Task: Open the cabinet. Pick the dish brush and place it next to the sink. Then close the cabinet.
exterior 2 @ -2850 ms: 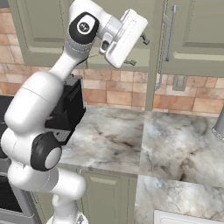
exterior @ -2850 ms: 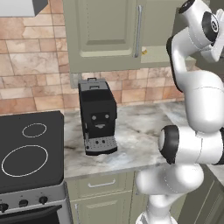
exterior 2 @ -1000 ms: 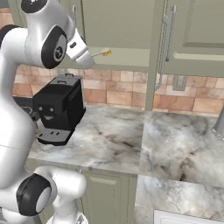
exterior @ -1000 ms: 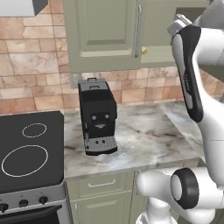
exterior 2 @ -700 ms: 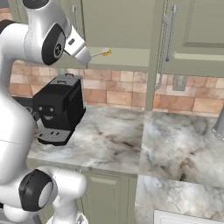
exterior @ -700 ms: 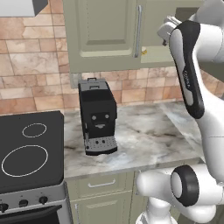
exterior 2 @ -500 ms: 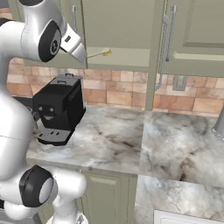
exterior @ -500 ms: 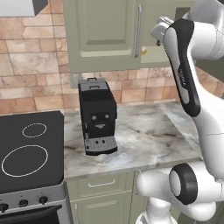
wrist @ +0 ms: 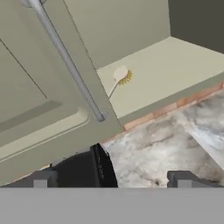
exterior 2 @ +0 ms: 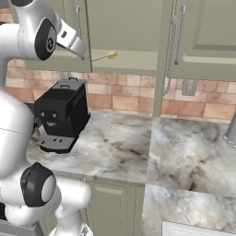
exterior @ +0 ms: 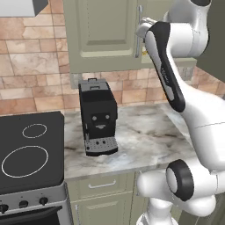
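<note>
while the cabinet [wrist: 52, 113] gapes — dish brush [wrist: 120, 78] beyond gripper [wrist: 111, 179]

- Brick wall [exterior: 30, 66] in tan and pink runs behind the counter.
- Marble counter [exterior: 145, 136] spans the room, grey-veined.
- Black coffee machine [exterior: 97, 117] stands on it, near the wall.
- Black cooktop [exterior: 26, 154] sits to the left, oven knobs [exterior: 22, 204] below.
- Green drawer [exterior: 103, 184] lies under the counter.
- Wall outlet [exterior 2: 188, 86] on the right.
</note>
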{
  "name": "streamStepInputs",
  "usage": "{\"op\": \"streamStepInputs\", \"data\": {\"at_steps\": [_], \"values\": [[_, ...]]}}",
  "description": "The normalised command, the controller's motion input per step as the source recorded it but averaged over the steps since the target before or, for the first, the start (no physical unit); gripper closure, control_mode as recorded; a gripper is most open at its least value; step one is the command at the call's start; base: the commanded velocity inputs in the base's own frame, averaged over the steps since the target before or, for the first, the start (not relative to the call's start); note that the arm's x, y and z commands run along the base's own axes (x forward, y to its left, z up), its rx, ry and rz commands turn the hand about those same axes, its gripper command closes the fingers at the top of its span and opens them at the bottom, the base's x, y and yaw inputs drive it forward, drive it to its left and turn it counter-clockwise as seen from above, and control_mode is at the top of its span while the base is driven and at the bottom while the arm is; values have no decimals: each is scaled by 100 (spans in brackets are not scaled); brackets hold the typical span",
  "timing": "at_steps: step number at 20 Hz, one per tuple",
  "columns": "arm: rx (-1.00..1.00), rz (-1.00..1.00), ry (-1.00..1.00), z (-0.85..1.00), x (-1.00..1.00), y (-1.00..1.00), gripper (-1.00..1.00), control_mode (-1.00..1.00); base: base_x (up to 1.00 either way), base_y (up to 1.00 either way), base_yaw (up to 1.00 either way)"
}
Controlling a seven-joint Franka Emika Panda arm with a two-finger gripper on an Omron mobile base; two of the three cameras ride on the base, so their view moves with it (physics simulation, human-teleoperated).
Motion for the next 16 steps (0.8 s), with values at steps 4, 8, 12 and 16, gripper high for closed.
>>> {"op": "streamStepInputs", "data": {"at_steps": [4, 8, 12, 16], "values": [[-6, 0, -8, -9, 53, 9, -100, -100, 0, 0, 0], [0, 7, -2, -13, 50, 0, -100, -100, 0, 0, 0], [0, 12, 0, -9, 56, 0, -100, -100, 0, 0, 0], [-1, 13, 0, -3, 47, 0, -100, -100, 0, 0, 0]]}}
